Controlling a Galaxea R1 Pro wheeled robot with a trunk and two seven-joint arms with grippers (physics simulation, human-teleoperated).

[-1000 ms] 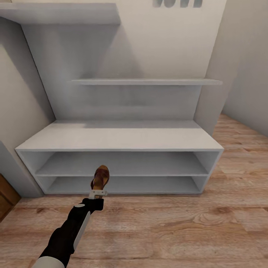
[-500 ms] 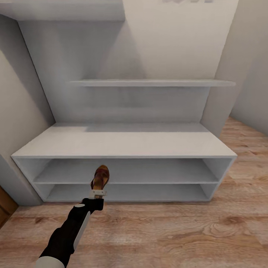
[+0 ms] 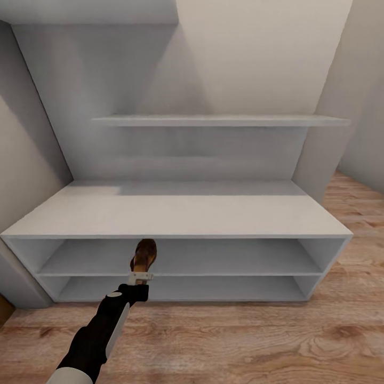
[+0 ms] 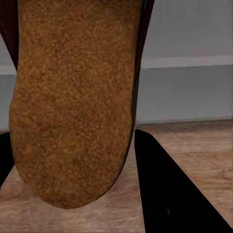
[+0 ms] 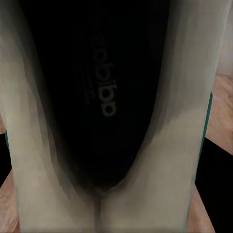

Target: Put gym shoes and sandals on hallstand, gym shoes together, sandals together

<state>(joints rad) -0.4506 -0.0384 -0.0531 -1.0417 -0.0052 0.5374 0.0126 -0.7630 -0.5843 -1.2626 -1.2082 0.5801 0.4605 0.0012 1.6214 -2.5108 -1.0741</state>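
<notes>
A dark brown sandal (image 3: pixel 144 255) with a tan footbed hangs in my left gripper (image 3: pixel 140 277), which is shut on its heel end. It hovers in front of the white hallstand (image 3: pixel 176 213), level with the upper open shelf. In the left wrist view the sandal's tan sole (image 4: pixel 73 97) lies between the dark fingers (image 4: pixel 170 194). In the right wrist view a white gym shoe (image 5: pixel 170 121) with a black insole and a teal edge sits between the fingers of my right gripper (image 5: pixel 110 160). The corridor floor (image 3: pixel 240 336) stretches in front of the rack.
A thin white floating shelf (image 3: pixel 213 120) hangs on the wall above the rack, and another sits higher at the left. Grey walls close in on both sides. Wood flooring runs past the rack's right end (image 3: pixel 362 213).
The whole view has shifted: the camera has come closer to the hallstand, which looks wider and lower. My left arm and the sandal keep their place in the picture.
</notes>
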